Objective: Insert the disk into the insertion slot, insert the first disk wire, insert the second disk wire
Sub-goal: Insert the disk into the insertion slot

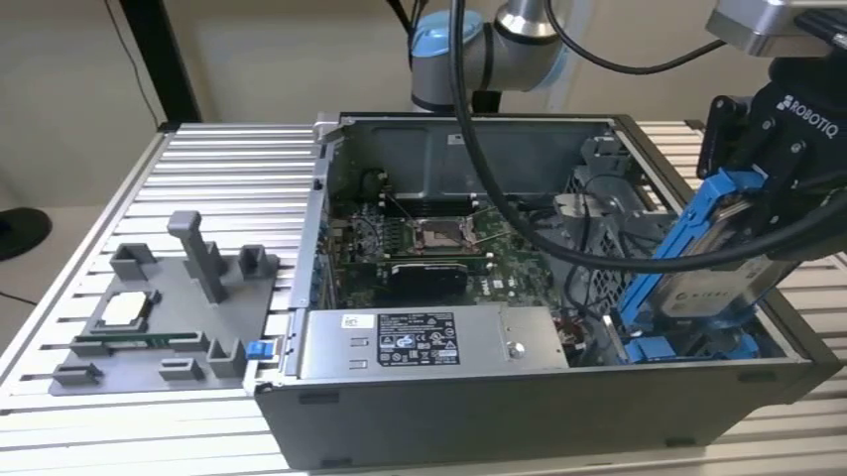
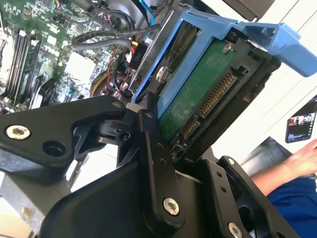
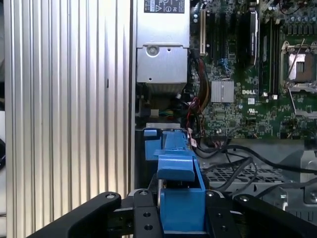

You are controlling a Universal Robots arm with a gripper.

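My gripper (image 1: 757, 203) is shut on the disk (image 1: 708, 276), a silver-grey drive in a bright blue carrier. It holds the disk tilted, low end down, over the open computer case's front corner at the exterior view's right. The insertion slot (image 1: 688, 347), with blue rails, lies just beneath that low end. In the second wrist view the disk (image 2: 198, 94) shows its green circuit board and connector, with a black finger (image 2: 154, 148) against its edge. In the first wrist view the blue carrier (image 3: 178, 198) sits between my fingers, above the slot's blue tabs (image 3: 152, 138). Loose wires (image 3: 233, 153) lie beside the slot.
A grey metal box with a sticker (image 1: 423, 342) sits at the case's front beside the slot. The motherboard (image 1: 423, 238) and a perforated cage (image 1: 602, 273) lie farther in. A grey fixture plate (image 1: 159, 317) rests on the slatted table (image 1: 198, 169). A person's hand (image 2: 299, 158) shows.
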